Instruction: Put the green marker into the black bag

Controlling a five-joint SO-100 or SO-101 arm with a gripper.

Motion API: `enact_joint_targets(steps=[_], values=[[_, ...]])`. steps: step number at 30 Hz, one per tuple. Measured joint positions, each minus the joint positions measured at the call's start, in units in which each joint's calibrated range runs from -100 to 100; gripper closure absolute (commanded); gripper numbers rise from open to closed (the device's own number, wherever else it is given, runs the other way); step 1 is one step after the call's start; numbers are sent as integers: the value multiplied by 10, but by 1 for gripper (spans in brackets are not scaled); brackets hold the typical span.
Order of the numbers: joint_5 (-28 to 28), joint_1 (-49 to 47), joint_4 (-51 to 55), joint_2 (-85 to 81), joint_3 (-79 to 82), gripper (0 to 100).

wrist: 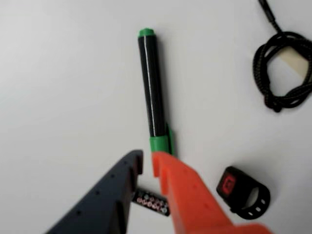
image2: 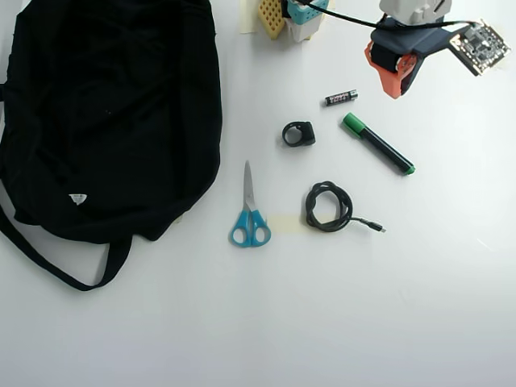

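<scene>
Hovering with its fingers closed and gripping nothing, the end effector [wrist: 147,165] hangs just short of the green marker [wrist: 152,92], which lies flat on the white worktop [wrist: 63,83]; the black bag [image2: 113,113] sits well apart.

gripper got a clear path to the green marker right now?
Probably yes. The gripper hangs closed just off the green marker's cap end, nothing between them. The battery and black ring lie to the side.

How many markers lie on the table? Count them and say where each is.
1: the green marker lies right of the black ring, just below the battery in the overhead view.
</scene>
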Motion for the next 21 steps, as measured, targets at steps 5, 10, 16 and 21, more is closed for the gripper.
enact_joint_targets(steps=[5,10,16,21], values=[[0,0,0,56,-33,98],[0,0,-1,78,-46,98],[3,0,-1,86,-46,98],[5,-24,9,86,-34,98]])
